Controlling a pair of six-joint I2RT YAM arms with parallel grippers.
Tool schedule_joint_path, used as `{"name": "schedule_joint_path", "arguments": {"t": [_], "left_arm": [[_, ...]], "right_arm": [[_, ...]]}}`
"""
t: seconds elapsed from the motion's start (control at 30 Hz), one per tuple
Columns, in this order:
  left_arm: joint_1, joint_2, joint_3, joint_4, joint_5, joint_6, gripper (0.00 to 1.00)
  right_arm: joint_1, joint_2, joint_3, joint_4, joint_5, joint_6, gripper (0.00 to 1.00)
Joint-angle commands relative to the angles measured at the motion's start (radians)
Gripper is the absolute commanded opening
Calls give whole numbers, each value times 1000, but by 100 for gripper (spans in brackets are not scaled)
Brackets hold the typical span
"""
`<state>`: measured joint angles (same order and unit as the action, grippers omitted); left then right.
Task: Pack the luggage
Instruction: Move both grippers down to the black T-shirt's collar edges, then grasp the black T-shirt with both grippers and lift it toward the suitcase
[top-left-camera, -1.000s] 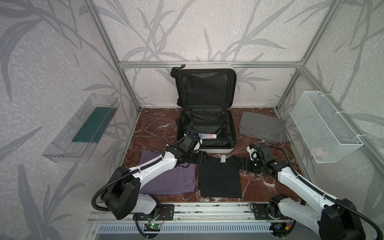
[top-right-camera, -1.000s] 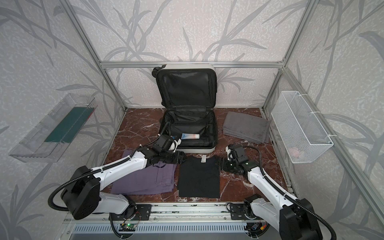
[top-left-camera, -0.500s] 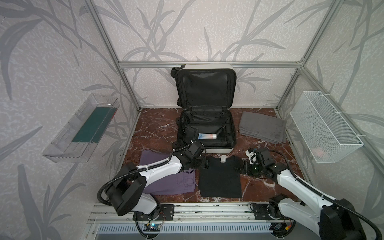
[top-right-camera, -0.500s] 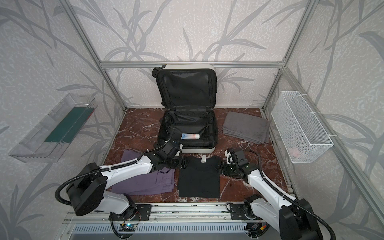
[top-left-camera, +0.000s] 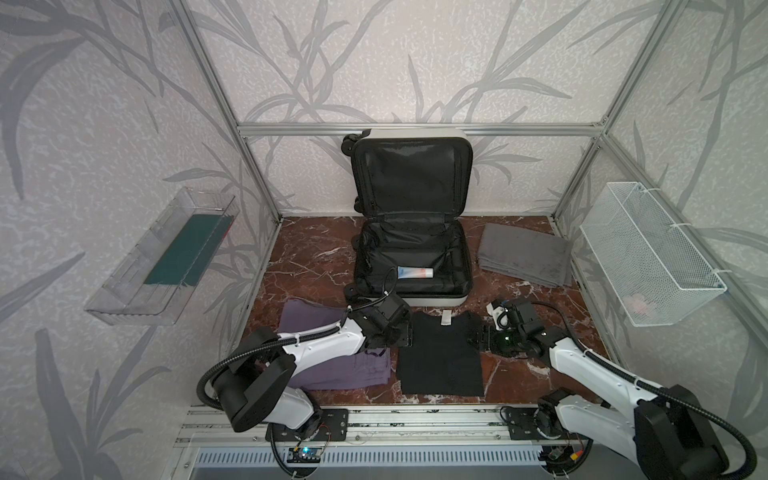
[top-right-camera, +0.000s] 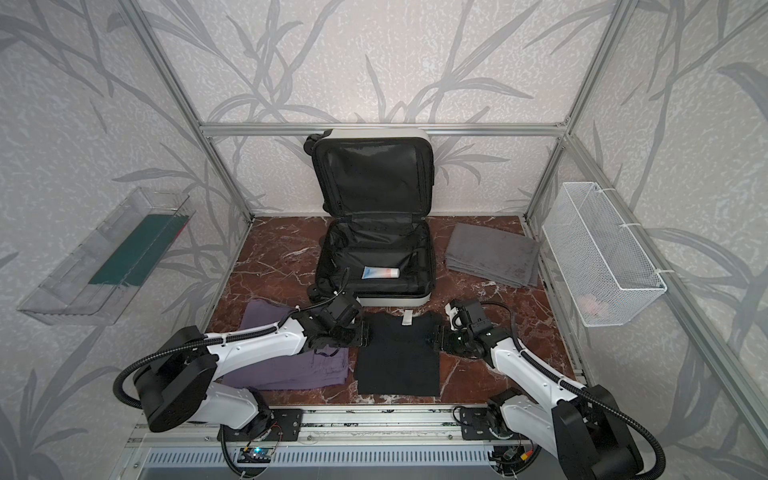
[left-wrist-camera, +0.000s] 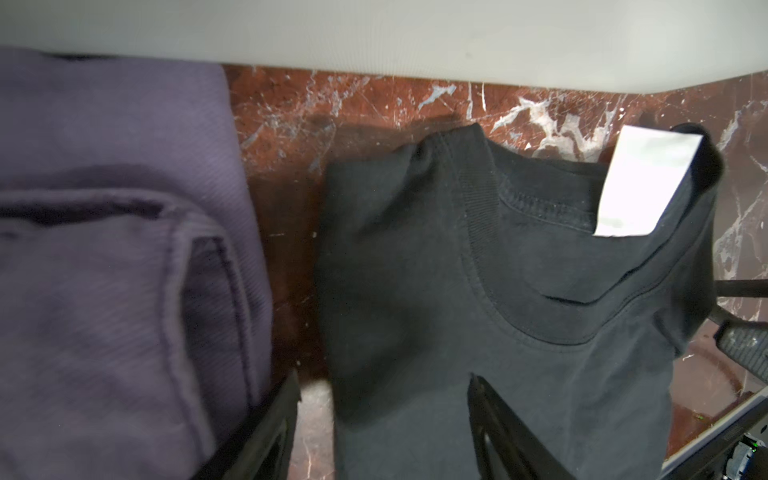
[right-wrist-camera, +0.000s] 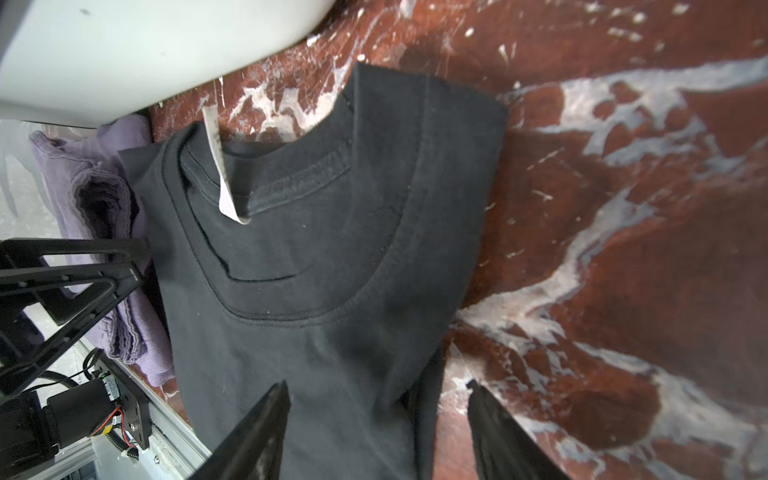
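White hard shell and black fabric lining mark the luggage (top-left-camera: 436, 300), which is set open at the back middle of the marble tabletop (top-left-camera: 307, 257). Its lid is propped upright against the rear wall and its base is laid flat. Black wheels are seen along its left side, and a black zipper seam is run round both halves. Only a small tube (top-left-camera: 414, 272) is held in the base, so the packing is judged to be at an early stage.

Just in front of the luggage a folded black shirt (top-left-camera: 440, 357) is spread flat, with its collar and white label turned toward the case. The left gripper (top-left-camera: 405, 333) is set at its left edge and the right gripper (top-left-camera: 478, 336) at its right edge. In each wrist view the jaws are seen spread apart, one finger over the cloth and the other just outside the edge, and nothing is clamped. The step in hand is judged to be a two-handed pick-up of the shirt.

For the next move, both pairs of jaws need to be closed on all the folded layers. The shirt should then be raised evenly, so that the fold is kept, and carried over the front wall into the base.

A folded purple garment (top-left-camera: 332, 365) is seen just left of the shirt, and a grey towel (top-left-camera: 523, 259) right of the luggage.
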<state>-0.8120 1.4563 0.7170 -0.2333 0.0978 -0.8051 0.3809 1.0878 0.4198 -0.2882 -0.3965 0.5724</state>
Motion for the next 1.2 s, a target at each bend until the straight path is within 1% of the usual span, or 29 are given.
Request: {"name": "schedule_joint_path", "arguments": {"t": [0.0,0.27,0.57,0.63,0.73,0.83,0.93,1.03,1.07,1.1,1.13,1.17], "left_arm": [[-12,33,-12,12,-13,-25,66],[-30,94,15,-20,-40,-48,66],[-52,149,9,82,15,-57,65],[-55,157,4,103,25,-60,63],[-56,169,-9,134,37,-69,59],[-56,181,-27,168,48,-77,51],[-56,186,-46,205,56,-86,35],[-56,181,-62,243,64,-91,18],[-57,174,-64,248,65,-90,11],[-56,164,-64,249,66,-87,3],[-57,150,-62,251,66,-82,0],[-56,133,-62,248,66,-77,0]], "right_arm": [[8,13,-16,26,0,7,68],[19,54,-24,60,5,15,67],[40,126,-29,125,-1,30,64],[40,141,-32,139,-4,32,62],[41,157,-39,158,-6,36,53],[40,164,-47,172,-2,38,40],[40,160,-56,176,2,39,19],[40,143,-61,170,4,40,3],[40,135,-61,162,5,39,0],[40,122,-60,154,5,40,0],[40,108,-61,147,3,40,0],[39,90,-61,133,6,41,0]]}}
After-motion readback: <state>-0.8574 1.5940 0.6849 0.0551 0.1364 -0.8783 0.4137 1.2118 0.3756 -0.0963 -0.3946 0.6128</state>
